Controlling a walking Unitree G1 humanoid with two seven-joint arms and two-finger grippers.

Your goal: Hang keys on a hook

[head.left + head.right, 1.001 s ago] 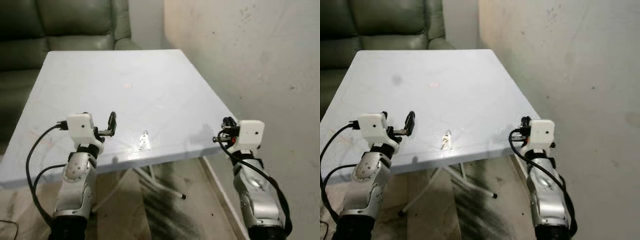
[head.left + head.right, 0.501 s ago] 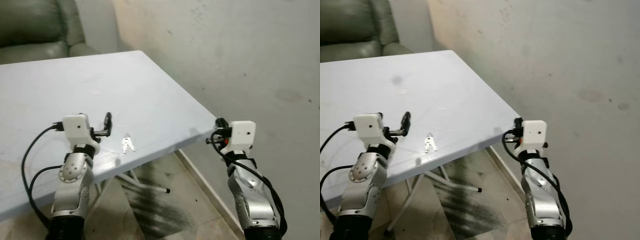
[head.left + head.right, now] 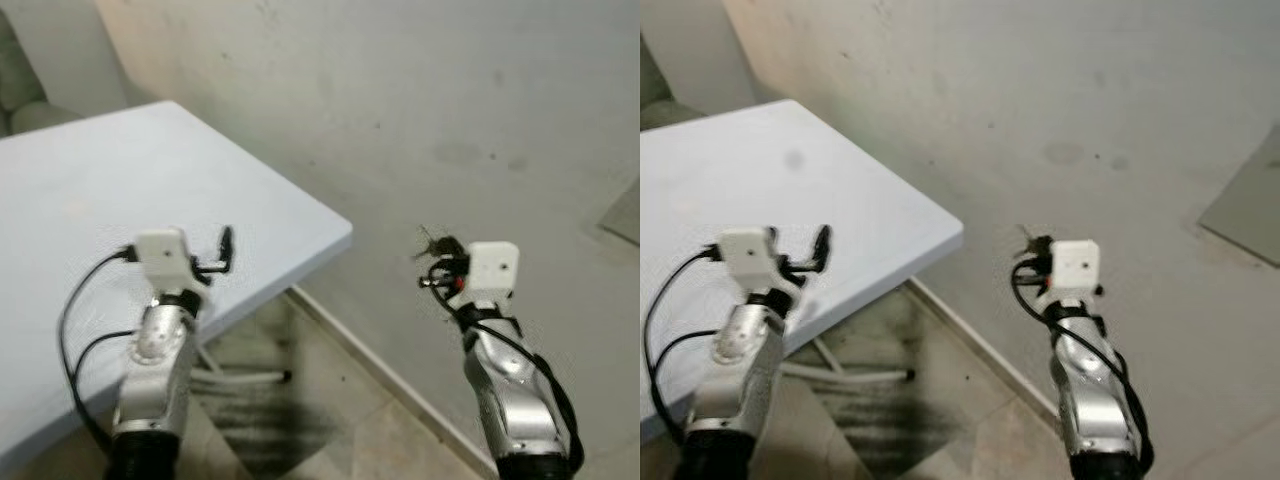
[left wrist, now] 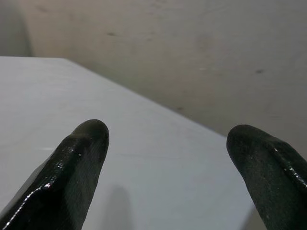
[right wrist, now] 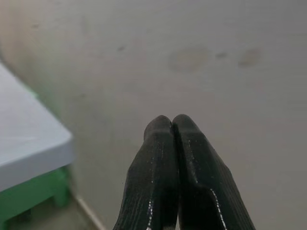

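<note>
From my head, my left gripper (image 3: 226, 247) hovered over the table (image 3: 80, 200) near its corner, and my right gripper (image 3: 437, 262) hung off the table, facing the wall (image 3: 420, 90). My left wrist showed its fingers (image 4: 72, 167) spread wide. My right wrist showed fingers (image 5: 163, 163) pressed together; I could not make out any keys.

Two silver arms reaching up from the bottom of the frame. Left gripper (image 3: 224, 250) at centre left, black fingers (image 4: 76, 167) spread wide apart. Right gripper (image 3: 436, 262) at centre right, fingers (image 5: 158, 163) pressed tight together
</note>
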